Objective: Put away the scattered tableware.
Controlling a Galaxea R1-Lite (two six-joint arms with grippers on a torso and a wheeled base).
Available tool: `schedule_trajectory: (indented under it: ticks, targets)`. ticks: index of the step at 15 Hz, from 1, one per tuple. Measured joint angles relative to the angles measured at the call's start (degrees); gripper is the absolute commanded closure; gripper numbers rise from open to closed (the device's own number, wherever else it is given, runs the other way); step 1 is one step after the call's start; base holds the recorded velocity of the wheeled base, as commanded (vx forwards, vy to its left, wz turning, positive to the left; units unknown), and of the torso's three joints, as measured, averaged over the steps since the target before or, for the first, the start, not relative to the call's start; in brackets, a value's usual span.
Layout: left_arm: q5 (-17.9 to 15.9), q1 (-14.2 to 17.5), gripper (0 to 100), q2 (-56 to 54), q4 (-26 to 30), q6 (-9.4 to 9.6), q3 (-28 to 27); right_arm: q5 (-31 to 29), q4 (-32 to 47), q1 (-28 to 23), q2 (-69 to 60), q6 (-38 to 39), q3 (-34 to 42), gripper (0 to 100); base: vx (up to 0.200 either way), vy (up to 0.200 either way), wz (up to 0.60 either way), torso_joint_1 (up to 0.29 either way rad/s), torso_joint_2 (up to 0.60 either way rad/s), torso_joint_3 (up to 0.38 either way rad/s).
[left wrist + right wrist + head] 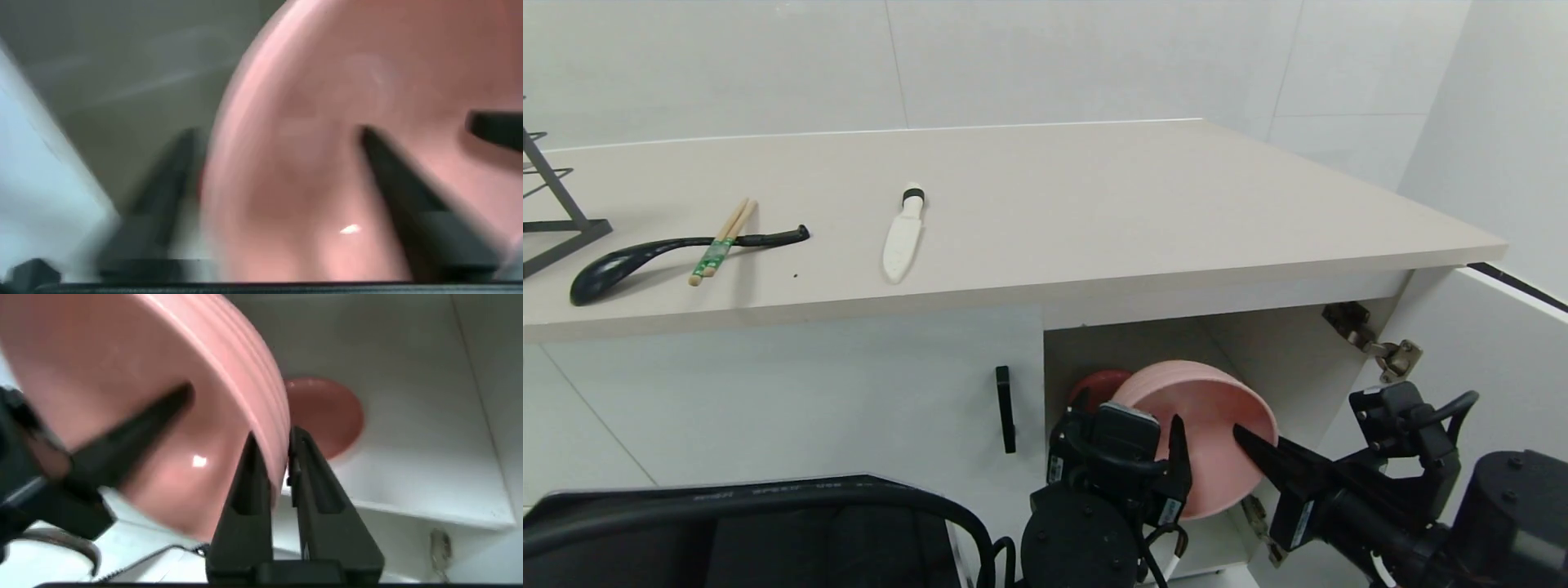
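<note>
Nearest, low in the open cabinet on the right, the right gripper [274, 445] is pinched narrow on the rim of the pink bowl [1205, 425], which is tipped up on edge with its mouth facing near. The left gripper [274, 135] is spread wide across the opposite rim, one finger inside the bowl and one outside, gripping nothing that I can see.

The likeliest trouble is that a single rim pinch carries a tilted bowl (a poor hold for a smooth, round thing). It could swing or slip out and drop onto the cabinet floor. Just behind it stands a red dish [1097, 384], so pushing the bowl farther in carelessly may knock the two together. The left finger inside the bowl could also drag it if that arm pulls away crookedly.

Farther off, on the countertop [1143, 204], the rest of the tableware waits at the left.

Counted:
- pink bowl: one
- red dish: one
- sheathed white knife [904, 237]: one
- chopsticks [719, 241]: two, lying across the ladle
- black ladle [645, 253]: one
</note>
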Motion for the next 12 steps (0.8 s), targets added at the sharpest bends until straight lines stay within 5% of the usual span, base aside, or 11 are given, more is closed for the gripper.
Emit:
schedule_trajectory:
  ticks: [7,12]
  targets:
    - [-0.7,-1.7,0,-4.5,0.1,-0.57,7.4,-0.2,0.1,-6.4,1.4,0.0,0.0,100,0.0,0.0,0.0,0.0,0.0,0.0]
    - [-5.2,-5.4,0,-10.6,0.0,-0.71,14.5,-0.3,0.1,-7.0,2.6,0.1,0.0,100,0.0,0.0,0.0,0.0,0.0,0.0]
